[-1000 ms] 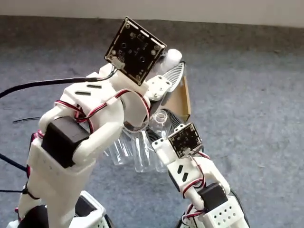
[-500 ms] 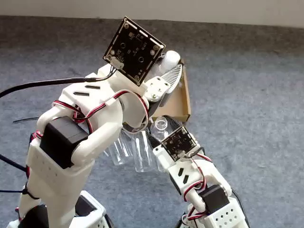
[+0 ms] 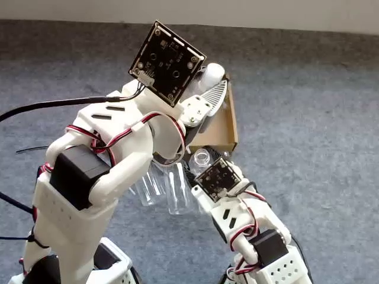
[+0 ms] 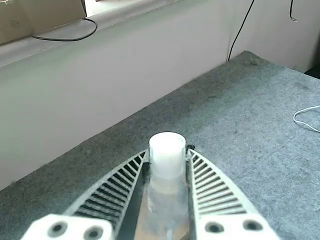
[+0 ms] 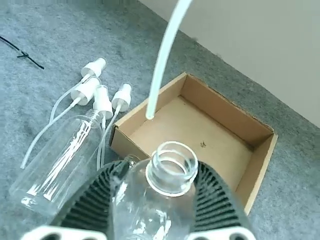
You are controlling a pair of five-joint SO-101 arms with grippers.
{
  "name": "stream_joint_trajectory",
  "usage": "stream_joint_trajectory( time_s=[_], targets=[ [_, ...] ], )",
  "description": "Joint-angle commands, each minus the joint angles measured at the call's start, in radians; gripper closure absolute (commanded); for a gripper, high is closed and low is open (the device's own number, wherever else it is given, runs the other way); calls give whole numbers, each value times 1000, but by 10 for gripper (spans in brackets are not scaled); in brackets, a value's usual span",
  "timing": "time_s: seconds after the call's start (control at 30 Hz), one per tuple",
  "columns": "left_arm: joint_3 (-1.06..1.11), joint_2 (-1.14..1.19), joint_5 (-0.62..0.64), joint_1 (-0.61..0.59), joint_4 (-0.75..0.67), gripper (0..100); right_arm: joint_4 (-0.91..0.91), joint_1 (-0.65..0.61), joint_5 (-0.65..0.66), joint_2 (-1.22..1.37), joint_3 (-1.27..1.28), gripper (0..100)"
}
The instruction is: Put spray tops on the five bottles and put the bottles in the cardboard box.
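Left fingers point(image 4: 215, 192) clamp a top point(image 4: 167, 150) above the box point(image 5: 210, 130), its tube point(image 5: 162, 60) dangling limp; right fingers point(image 5: 217, 200) clamp a bottle point(image 5: 172, 167) below its open neck, beside the box; thin, light, probably slippery plastic, so grip the shoulder gently.

White arms point(image 3: 127, 160), black servos point(image 3: 74, 171), red-white-black wires point(image 3: 100, 141), dark camera boards point(image 3: 169, 62), ribbed fingers point(image 4: 112, 187)

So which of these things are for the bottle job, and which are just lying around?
For the job: spray top in the left gripper; open bottle in the right gripper; cardboard box; four loose spray tops; spare bottles lying on the carpet.
Just lying about: black cable; white cable.
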Motion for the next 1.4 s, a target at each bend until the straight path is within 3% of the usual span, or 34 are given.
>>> stream_joint_trajectory(
  time_s=[0.0,0.93,1.2,1.37],
  targets=[
    [-39,-12,-11,-12,3,944,15,1,-28,84,-87,994],
    [-33,-10,78,-4,-87,944,-104,-4,-46,-73,-5,994],
    [154,-10,77,-4,-224,944,-104,-4,-46,-74,-5,994],
    [193,-18,81,-4,-230,944,-104,-1,-46,-74,-5,994]
  ],
)
